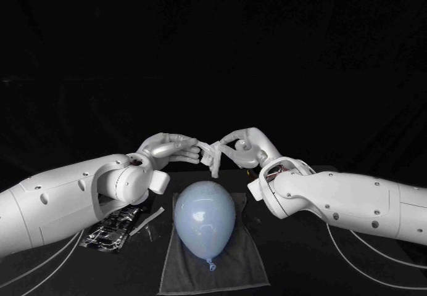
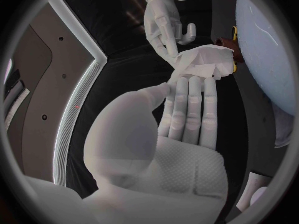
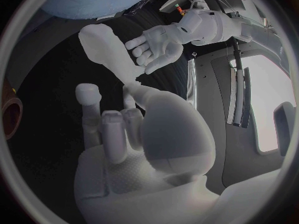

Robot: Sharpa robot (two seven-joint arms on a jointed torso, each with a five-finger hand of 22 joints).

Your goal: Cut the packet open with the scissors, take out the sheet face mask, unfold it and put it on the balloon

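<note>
Left hand (image 2: 187, 119) stretched out flat, fingers (image 2: 194, 104) straight and side by side, and there's the thumb tip closing against the first of them, right at the edge of the face mask (image 2: 202, 64). The mask's a crumpled white bundle, pinched there, up off the black table (image 2: 124, 69). Right hand (image 2: 165, 20) reaches in from the opposite side, fingertips down in the folds. The two hands meet on it, the mask bunched between them. Beside them, the pale blue balloon (image 2: 271, 55), big and rounded. Between mask and balloon peeks a small brown-and-yellow object (image 2: 231, 47), mostly hidden, so no telling what it is.
</note>
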